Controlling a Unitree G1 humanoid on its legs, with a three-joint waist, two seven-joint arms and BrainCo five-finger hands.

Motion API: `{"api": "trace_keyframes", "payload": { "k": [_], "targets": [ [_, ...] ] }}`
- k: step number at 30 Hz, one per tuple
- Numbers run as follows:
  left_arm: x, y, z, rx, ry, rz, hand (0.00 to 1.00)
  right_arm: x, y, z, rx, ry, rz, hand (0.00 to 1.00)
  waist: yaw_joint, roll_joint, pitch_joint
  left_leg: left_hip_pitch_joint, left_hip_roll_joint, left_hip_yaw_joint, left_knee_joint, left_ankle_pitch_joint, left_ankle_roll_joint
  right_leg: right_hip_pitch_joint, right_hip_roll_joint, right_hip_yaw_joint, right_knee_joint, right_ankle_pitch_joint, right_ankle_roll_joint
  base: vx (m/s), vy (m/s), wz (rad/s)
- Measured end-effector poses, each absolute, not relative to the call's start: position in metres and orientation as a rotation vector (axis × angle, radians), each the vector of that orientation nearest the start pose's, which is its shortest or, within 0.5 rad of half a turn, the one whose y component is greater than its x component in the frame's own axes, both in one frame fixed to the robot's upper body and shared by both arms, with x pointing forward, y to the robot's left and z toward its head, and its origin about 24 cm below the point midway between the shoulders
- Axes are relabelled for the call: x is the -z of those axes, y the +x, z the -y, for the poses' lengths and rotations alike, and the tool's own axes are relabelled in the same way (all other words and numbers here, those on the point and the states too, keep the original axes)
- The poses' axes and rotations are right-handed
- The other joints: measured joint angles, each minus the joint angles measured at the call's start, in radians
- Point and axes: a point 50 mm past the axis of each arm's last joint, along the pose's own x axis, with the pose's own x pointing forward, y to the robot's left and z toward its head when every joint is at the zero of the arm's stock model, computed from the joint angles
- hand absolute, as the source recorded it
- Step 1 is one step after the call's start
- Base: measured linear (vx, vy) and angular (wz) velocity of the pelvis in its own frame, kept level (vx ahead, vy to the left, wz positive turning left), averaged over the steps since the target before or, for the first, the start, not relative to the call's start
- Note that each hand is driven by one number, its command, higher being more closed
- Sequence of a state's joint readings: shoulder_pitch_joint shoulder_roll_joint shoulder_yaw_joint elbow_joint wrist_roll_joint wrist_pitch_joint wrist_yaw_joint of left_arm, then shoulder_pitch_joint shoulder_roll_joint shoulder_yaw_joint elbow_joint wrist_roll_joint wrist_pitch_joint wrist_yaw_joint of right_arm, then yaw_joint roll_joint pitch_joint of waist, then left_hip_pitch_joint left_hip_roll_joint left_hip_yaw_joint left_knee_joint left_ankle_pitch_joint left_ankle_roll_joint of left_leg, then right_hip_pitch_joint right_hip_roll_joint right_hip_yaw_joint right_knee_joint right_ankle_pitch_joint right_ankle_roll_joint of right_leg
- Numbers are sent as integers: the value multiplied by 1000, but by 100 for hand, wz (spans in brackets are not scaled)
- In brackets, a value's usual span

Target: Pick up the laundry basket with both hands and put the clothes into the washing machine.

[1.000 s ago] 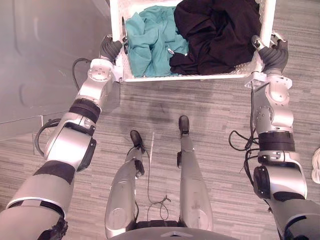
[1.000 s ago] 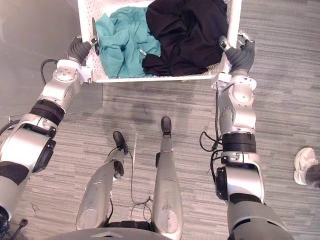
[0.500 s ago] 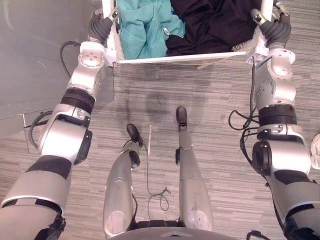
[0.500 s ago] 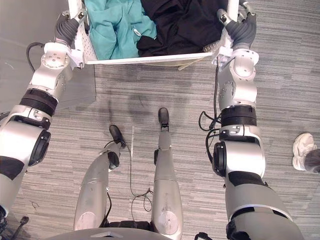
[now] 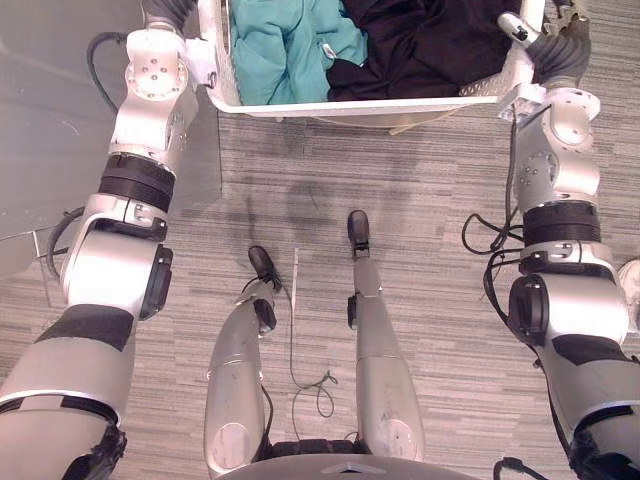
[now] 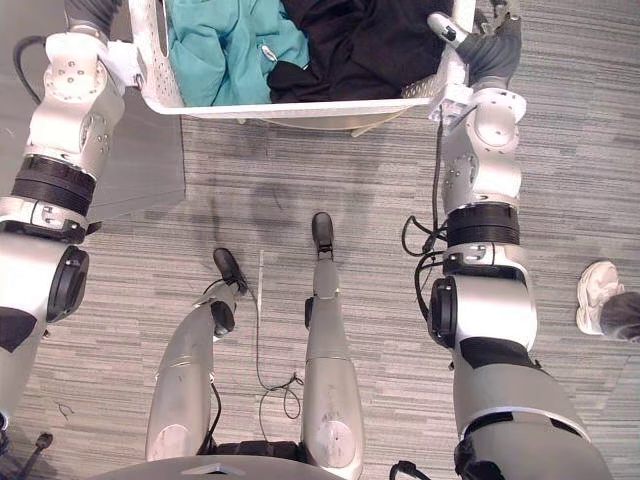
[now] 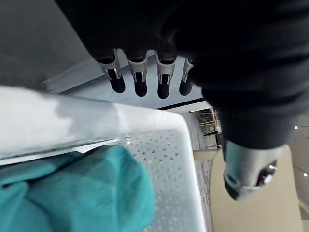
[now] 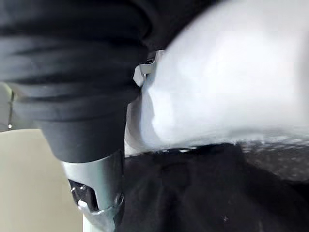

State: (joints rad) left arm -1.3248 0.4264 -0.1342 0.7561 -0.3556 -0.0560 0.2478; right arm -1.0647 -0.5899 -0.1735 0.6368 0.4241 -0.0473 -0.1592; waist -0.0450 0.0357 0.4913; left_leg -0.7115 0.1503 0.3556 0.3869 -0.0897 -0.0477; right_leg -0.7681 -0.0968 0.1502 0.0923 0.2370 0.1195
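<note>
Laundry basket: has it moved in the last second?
Yes. Against the grey panel on the left, the laundry basket has moved up the view, away from the robot. The camera shifted too, but less.

The laundry basket (image 5: 345, 105) is a white plastic tub with perforated walls and a smooth rim. It is resting on a chair, with the left hand (image 7: 139, 79) open at one end's rim and the right hand (image 5: 553, 55) open at the other. Inside it, a crumpled teal garment (image 5: 280, 45) lies toward the robot's left and a heap of black clothing (image 5: 420, 45) fills the rest, the two touching near the middle.
</note>
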Motion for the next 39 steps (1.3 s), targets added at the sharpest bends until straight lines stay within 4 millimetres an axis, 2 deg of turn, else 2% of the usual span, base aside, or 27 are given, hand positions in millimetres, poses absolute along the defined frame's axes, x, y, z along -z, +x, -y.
{"api": "trace_keyframes", "payload": {
  "k": [3,8,11,13,14,16,17,21,22,23,25,27,29,30,31,32,33,34,35,36,37,38,39],
  "targets": [
    [-356,389,-160,-119,-22,676,0,-302,351,294,376,89,635,0,6,0,0,7,-2,-3,0,0,0,9,-2,-3,1,0,0,40,-36,3],
    [-373,372,-157,-132,-78,794,0,-271,313,313,458,1,668,0,0,-1,0,76,-22,-31,-43,15,1,74,-15,-30,13,-21,0,46,-43,12],
    [-370,367,-157,-135,-97,825,0,-262,295,320,506,-32,684,0,-2,-1,0,112,-43,-36,-93,38,3,88,-31,-39,31,-33,3,28,-35,19],
    [-355,370,-158,-143,-108,792,0,-249,286,322,517,-90,656,0,-8,-1,0,143,-55,-52,-117,56,5,113,-38,-55,37,-44,2,40,-34,20],
    [-349,371,-158,-144,-111,779,0,-246,283,321,517,-106,650,0,-9,-1,0,153,-57,-55,-124,59,4,121,-39,-58,42,-49,2,50,-43,17],
    [-326,372,-162,-159,-117,741,0,-239,272,318,514,-180,643,0,-8,-1,0,194,-64,-59,-146,67,1,141,-43,-64,70,-70,2,52,-46,7],
    [-322,371,-163,-160,-118,738,0,-237,269,318,515,-201,643,0,-7,-1,0,204,-67,-60,-152,70,1,145,-45,-65,81,-78,3,45,-47,7],
    [-296,354,-178,-187,-147,755,0,-210,240,328,601,-231,604,0,-9,-3,-2,300,-84,-87,-214,98,-7,197,-58,-99,159,-140,-7,48,-51,20],
    [-275,345,-182,-195,-167,739,0,-189,228,332,642,-243,543,0,-6,-6,-6,348,-92,-101,-235,103,-12,223,-64,-108,197,-174,-8,58,-65,17],
    [-267,341,-184,-198,-177,731,0,-181,222,334,655,-255,514,0,-4,-6,-6,365,-94,-106,-239,103,-12,234,-67,-111,212,-187,-9,70,-82,22],
    [-238,331,-184,-208,-192,687,0,-154,210,335,674,-255,415,0,2,-12,-28,401,-102,-113,-257,106,-16,252,-76,-124,248,-217,-10,44,-59,15],
    [-183,317,-184,-214,-205,547,0,-115,192,331,686,-242,271,0,10,-13,-103,431,-105,-118,-290,112,-18,270,-79,-137,253,-234,-10,96,-62,8],
    [-150,306,-186,-220,-199,450,0,-95,180,329,685,-221,191,0,12,-12,-124,482,-105,-122,-312,114,-19,316,-80,-145,250,-246,-12,93,-27,1],
    [-125,294,-187,-228,-188,376,0,-79,168,327,688,-207,123,0,15,-13,-154,510,-106,-125,-328,114,-19,339,-80,-153,249,-255,-10,100,-12,7],
    [-93,277,-185,-232,-204,272,0,-54,153,325,696,-178,14,0,19,-13,-206,537,-106,-133,-345,114,-20,367,-82,-164,245,-266,-10,109,-11,9],
    [-81,271,-184,-233,-216,231,0,-44,147,324,701,-165,-27,0,21,-13,-223,548,-106,-135,-351,114,-20,377,-81,-166,243,-269,-10,105,-4,7],
    [-60,257,-181,-236,-239,157,0,-27,136,322,704,-138,-100,0,27,-13,-244,576,-107,-134,-364,115,-20,401,-81,-169,240,-275,-9,79,-2,-1],
    [-51,250,-180,-239,-252,123,0,-20,132,320,705,-125,-133,0,28,-13,-251,591,-108,-134,-369,114,-20,413,-82,-169,240,-278,-8,73,4,-4],
    [-33,235,-176,-247,-278,51,0,-4,125,314,700,-94,-197,0,30,-12,-266,614,-108,-134,-374,110,-21,435,-83,-171,239,-285,-6,35,8,-4],
    [-25,229,-174,-249,-296,17,0,3,122,311,697,-78,-227,0,31,-12,-275,621,-108,-133,-373,106,-21,443,-83,-171,238,-286,-5,40,16,-7],
    [-5,214,-167,-236,-341,-72,0,19,114,304,672,-46,-301,0,36,-10,-296,641,-107,-130,-373,96,-15,462,-82,-170,231,-293,-3,23,15,-7],
    [4,210,-164,-234,-352,-111,0,26,111,300,659,-36,-332,0,37,-8,-307,650,-107,-127,-373,94,-15,471,-82,-169,229,-293,-3,43,13,-12],
    [24,202,-158,-226,-368,-207,0,38,107,295,635,-15,-388,0,38,-3,-316,678,-104,-121,-373,87,-15,500,-79,-168,221,-294,-2,25,11,-20]
  ]
}}
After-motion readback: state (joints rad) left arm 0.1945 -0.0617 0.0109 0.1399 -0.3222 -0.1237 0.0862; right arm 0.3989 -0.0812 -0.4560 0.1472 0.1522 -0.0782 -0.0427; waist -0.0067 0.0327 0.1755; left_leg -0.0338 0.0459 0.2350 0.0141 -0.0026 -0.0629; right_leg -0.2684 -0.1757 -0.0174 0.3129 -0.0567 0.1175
